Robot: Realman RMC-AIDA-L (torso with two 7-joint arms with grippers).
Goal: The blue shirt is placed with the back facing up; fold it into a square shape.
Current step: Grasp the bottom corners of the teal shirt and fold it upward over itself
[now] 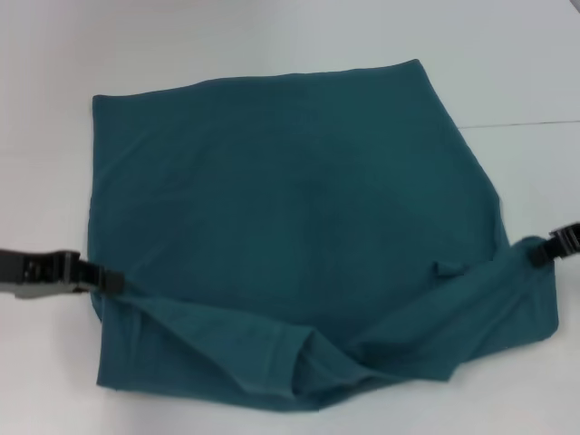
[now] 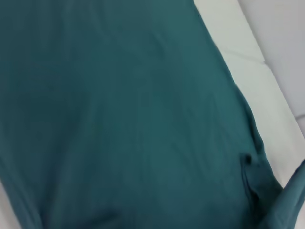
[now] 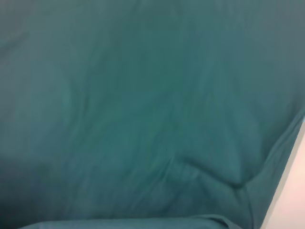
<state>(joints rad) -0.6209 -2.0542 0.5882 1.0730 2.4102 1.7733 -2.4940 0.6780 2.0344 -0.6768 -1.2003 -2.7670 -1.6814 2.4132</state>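
While blue shirt (image 1: 290,199) lies on desk (image 1: 54,54), my left gripper (image 1: 113,283) at 9 o'clock, right gripper (image 1: 536,254) at 3, pinch its edges; no writing visible.

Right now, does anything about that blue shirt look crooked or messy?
Yes. The blue shirt lies mostly flat, but its near edge is bunched into diagonal creases, and the fold sits skewed, bulging out on the right. The left gripper and right gripper each meet the cloth at a side edge.

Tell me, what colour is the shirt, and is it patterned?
The shirt is plain dark teal-blue, with no print visible; the head view shows it best.
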